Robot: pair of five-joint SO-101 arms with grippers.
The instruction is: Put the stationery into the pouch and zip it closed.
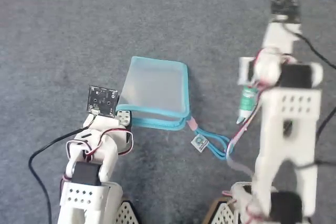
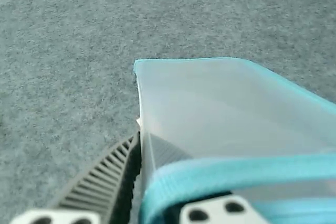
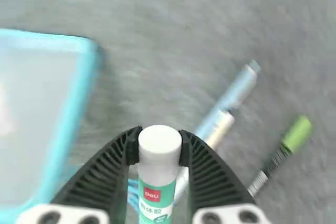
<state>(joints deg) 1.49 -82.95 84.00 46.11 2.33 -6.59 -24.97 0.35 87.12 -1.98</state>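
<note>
Zero items seem in the pouch (image 1: 155, 90) yet: left hand (image 1: 123, 115) pinches its edge, right hand (image 3: 159, 148) grips glue stick (image 3: 157, 156), blue pen (image 3: 231, 98) & green pen (image 3: 287, 142) wait on tabletop (image 1: 63, 40), zip undone.

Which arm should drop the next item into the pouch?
Probably right: the right gripper holds the glue stick near the pouch, while the left gripper pinches the pouch's edge.

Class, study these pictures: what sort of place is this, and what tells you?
Probably a tabletop robot workbench: a grey felt-like table, two small arms, the left hand holding a pouch, the right hand gripping a glue stick.
</note>
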